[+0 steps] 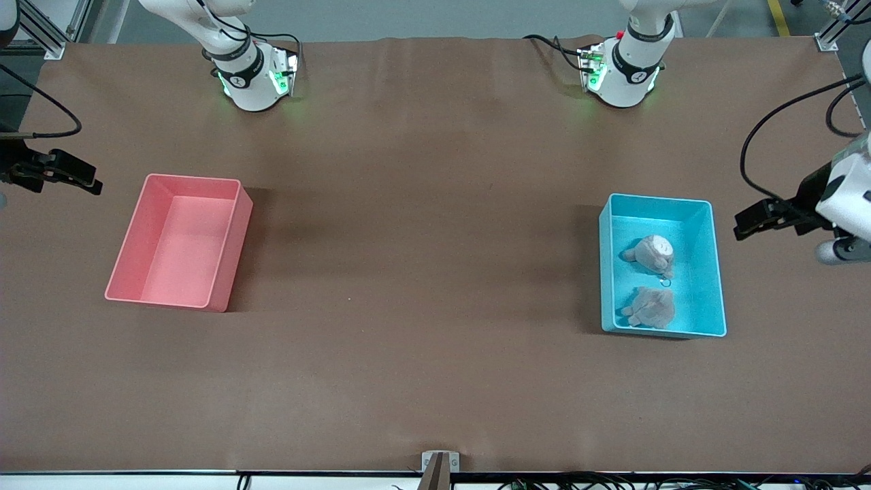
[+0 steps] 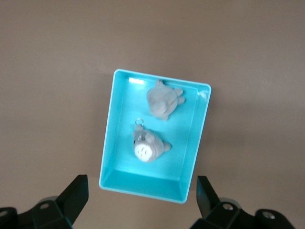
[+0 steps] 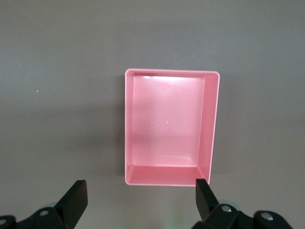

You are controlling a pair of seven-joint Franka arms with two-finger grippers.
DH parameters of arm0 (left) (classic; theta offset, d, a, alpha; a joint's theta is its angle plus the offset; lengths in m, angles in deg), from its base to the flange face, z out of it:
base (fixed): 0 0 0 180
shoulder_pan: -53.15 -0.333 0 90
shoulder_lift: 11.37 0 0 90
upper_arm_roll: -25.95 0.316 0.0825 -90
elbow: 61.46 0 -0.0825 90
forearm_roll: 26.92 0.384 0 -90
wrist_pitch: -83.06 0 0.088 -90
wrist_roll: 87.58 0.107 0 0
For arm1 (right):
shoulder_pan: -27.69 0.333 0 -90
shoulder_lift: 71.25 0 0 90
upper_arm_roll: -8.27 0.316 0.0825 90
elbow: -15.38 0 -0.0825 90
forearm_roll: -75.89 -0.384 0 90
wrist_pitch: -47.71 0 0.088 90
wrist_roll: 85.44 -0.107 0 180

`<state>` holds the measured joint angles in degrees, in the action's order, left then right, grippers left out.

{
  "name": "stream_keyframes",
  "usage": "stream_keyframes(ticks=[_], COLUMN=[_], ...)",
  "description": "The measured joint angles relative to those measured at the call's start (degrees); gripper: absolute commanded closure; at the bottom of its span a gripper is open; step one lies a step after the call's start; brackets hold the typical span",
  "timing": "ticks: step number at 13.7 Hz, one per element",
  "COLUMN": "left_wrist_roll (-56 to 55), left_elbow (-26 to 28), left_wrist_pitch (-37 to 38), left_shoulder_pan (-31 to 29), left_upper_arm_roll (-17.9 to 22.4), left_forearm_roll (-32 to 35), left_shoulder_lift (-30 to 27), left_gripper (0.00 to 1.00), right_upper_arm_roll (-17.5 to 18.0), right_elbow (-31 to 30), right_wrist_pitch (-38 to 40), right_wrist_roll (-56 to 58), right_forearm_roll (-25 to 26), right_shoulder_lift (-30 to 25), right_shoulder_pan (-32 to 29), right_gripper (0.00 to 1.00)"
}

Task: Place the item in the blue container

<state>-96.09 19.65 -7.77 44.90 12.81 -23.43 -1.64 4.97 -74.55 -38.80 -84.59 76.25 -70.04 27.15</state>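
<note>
While my left jaws (image 2: 141,198) hang wide open and empty beside the blue bin (image 1: 714,272), two plush toys (image 1: 652,253) lie in it. My right jaws (image 3: 141,198), open too, wait by the pink bin (image 1: 136,252) on the desk (image 1: 422,272).

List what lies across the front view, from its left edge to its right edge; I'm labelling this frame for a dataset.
right gripper → pink bin → blue container, holding two grey plush toys → left gripper
</note>
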Motion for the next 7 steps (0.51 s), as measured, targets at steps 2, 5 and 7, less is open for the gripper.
stream_keyframes(ticks=[2,5,7], left_wrist_roll=[0.05,0.14,0.07], left_elbow=[-0.97,-0.87,1.25], left_wrist_pitch=[3.22,8.33,9.13], left_shoulder_pan=[0.10,0.69,3.18], left_upper_arm_roll=[-0.08,-0.66,0.10], left_forearm_roll=[0.00,0.00,-0.01], left_shoulder_lift=[-2.04,-5.44,-8.00], left_gripper=[0.00,0.00,0.00], right_upper_arm_roll=[0.14,0.19,0.20], right_elbow=[0.11,0.15,0.15], right_wrist_pitch=[1.28,2.58,4.31], right_wrist_roll=[0.00,0.00,0.00], right_forearm_roll=[0.00,-0.01,-0.01], right_shoulder_lift=[0.04,-1.35,-3.17], right_shoulder_pan=[0.02,0.02,0.02], right_gripper=[0.00,0.00,0.00])
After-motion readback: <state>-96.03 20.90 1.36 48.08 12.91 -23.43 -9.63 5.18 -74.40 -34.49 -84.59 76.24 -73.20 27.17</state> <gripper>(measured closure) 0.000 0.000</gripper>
